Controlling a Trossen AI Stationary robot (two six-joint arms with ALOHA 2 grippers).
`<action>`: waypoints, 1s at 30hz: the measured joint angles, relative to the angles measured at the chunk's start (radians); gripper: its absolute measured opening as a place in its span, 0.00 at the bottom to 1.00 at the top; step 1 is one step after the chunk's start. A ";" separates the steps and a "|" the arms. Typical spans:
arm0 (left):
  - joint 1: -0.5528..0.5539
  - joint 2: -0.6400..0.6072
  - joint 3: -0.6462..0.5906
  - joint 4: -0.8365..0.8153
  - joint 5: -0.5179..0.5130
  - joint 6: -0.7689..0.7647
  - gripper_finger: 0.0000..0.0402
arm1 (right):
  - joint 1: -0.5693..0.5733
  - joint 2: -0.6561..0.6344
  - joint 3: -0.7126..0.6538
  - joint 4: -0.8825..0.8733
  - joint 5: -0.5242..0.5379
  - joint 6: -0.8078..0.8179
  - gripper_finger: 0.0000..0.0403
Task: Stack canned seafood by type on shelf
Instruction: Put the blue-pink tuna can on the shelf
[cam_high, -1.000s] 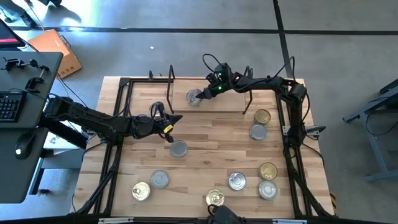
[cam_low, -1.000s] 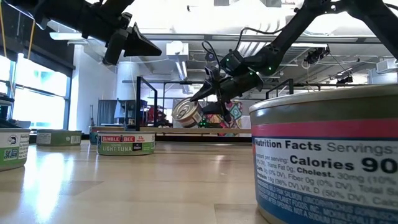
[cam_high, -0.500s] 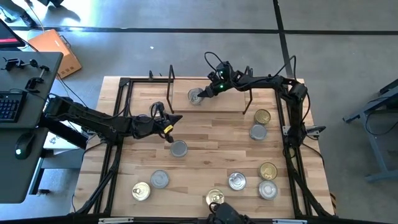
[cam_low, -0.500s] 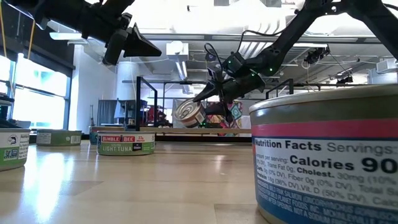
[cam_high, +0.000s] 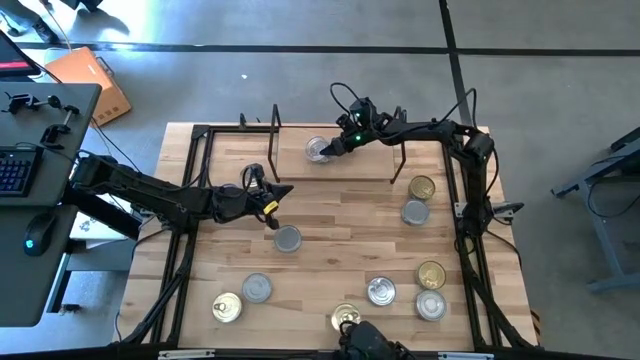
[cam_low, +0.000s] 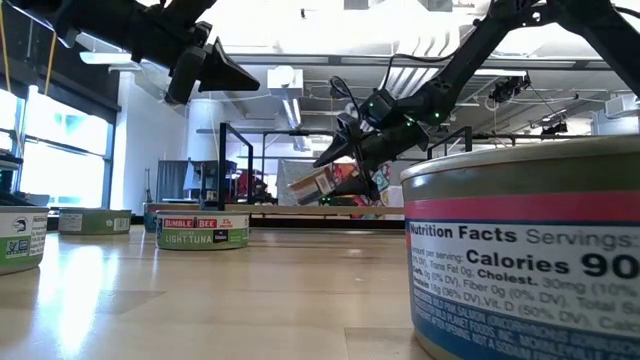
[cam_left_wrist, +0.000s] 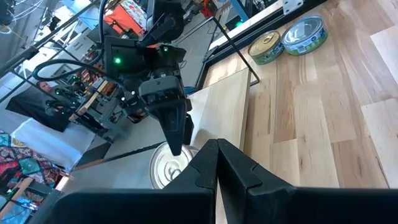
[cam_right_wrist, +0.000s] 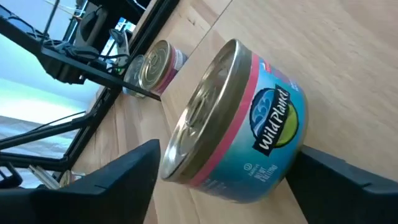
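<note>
Wild Planet can lies between the fingers of the right gripper, which stand apart on either side of it with gaps showing, so it looks let go of and resting on the shelf, though whether it sits quite flat I cannot tell. It is a short, rigid metal tin, probably dense for its size, with a slick printed wall and a raised rim; I judge the safest hold is across the round side wall, fingers square to it, since a tilted grip could let it slide. Just beyond the gripper a black wire upright marks the shelf end and could catch a wide swing. Farther out, a gold-lidded can and a grey-lidded can wait on the table. The left gripper hovers with fingers together, holding nothing, above the light tuna can.
</note>
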 joint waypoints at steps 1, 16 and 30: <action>0.000 0.000 0.000 0.000 0.000 0.000 0.00 | 0.000 0.000 0.000 0.003 -0.003 0.001 0.82; 0.000 0.000 0.000 0.000 0.000 0.000 0.00 | -0.014 -0.011 0.001 -0.029 0.011 0.003 0.83; 0.000 0.000 0.000 0.001 0.000 0.000 0.00 | 0.034 -0.145 0.002 -0.220 0.234 -0.266 0.82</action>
